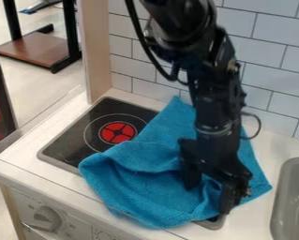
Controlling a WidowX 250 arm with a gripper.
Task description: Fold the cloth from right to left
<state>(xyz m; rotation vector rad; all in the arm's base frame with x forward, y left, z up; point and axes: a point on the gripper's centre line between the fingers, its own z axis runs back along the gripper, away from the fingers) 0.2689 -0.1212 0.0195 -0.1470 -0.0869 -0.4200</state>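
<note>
Across the white desk (272, 146), the blue cloth (158, 180) partly covers the stove (76, 140) — jaws (207, 200) spread over its near right part, likely for grasping — next: pinch, lift, carry left.

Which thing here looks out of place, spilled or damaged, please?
Only the cloth looks untidy: it lies crumpled and askew across the stove and the counter, bunched up by the gripper. For a cloth being folded, this is probably normal. I see no spill or damage.
</note>
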